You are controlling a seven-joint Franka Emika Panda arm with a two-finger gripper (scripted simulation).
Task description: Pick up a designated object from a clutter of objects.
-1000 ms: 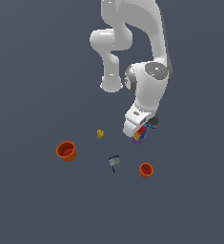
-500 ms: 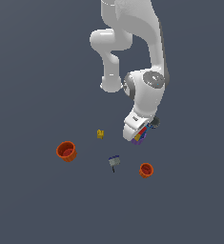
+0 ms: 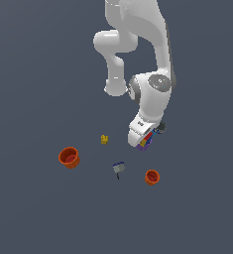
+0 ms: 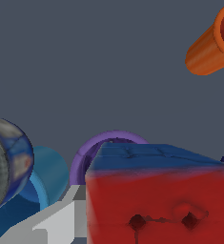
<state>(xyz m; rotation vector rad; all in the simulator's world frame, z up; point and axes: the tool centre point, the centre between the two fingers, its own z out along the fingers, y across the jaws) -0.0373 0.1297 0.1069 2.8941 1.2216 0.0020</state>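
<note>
The gripper (image 3: pixel 146 140) sits over the multicoloured cube (image 4: pixel 158 195) (purple cup (image 4: pixel 92 150) behind) — its grip can't be told.

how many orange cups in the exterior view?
2. The larger orange cup sits toward the exterior view's left; the smaller orange cup lies below the arm. The arm may hide more clutter.

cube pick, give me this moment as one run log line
phase: at grasp | target: multicoloured cube | hand: down at cube, finger state unclear | neighbours: purple cup, blue cup behind cube
</note>
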